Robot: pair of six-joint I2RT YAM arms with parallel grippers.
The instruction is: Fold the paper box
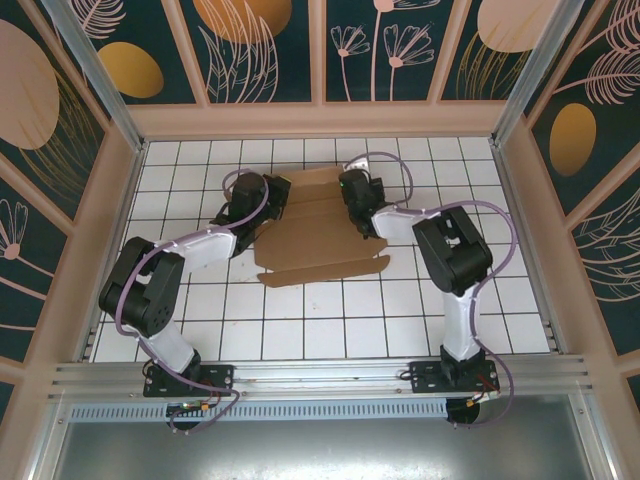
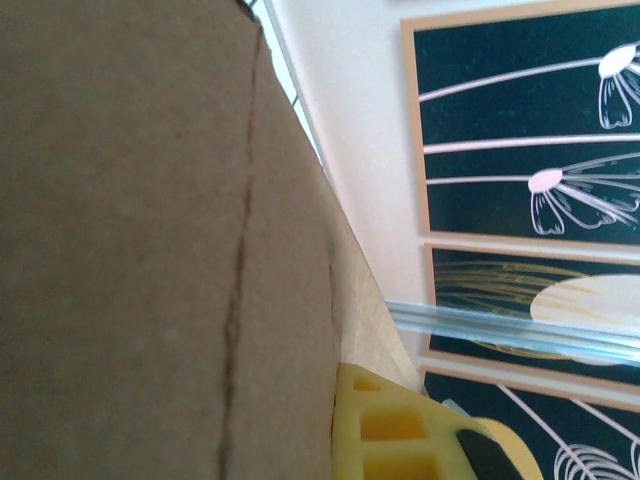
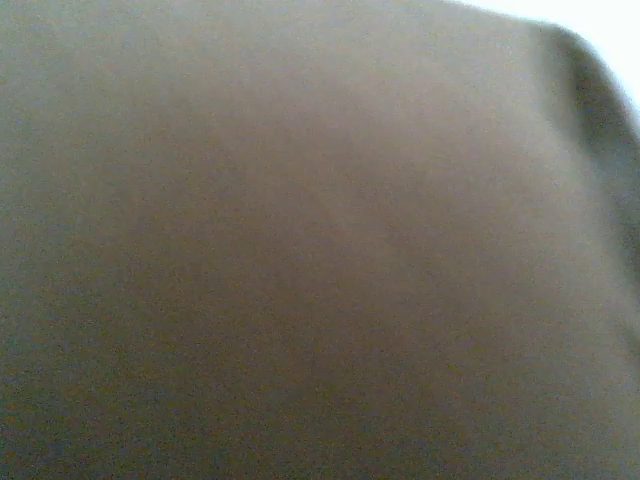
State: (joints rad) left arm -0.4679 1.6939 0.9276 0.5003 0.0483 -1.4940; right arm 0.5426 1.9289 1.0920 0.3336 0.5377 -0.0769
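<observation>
Paper box [image 1: 315, 240]: plain brown die-cut cardboard sheet with flaps and creases, lying mostly flat at mid-table between the two wrists.
Near edge: silver aluminium rail [image 1: 320, 375] runs the full width of the table, with both arm bases bolted to it.
Near room: white square-tiled table top [image 1: 400, 310] lies bare between the rail and the sheet's notched near edge.
Side room: bare tiles flank the sheet left and right as far as the arms' elbows, and the sheet sits well apart from both side frames.
Left gripper [image 1: 272, 195]: at the paper box's left edge, jaws closed. Whether board is clamped between them cannot be told.
Left wrist view: creased cardboard [image 2: 150, 250] stands close against the lens, its edge running down beside a yellow moulded finger [image 2: 385, 430].
Right gripper [image 1: 355, 205]: over the sheet's far right part. Whether it is open or closed cannot be told.
Right wrist view: blurred brown board [image 3: 300, 250] sits right up against the lens.
Far edge: the sheet's far flap lies near the back row of tiles.
Back boundary: dark teal wall panels with pale flower drawings [image 1: 265, 50] stand behind a beige frame.
</observation>
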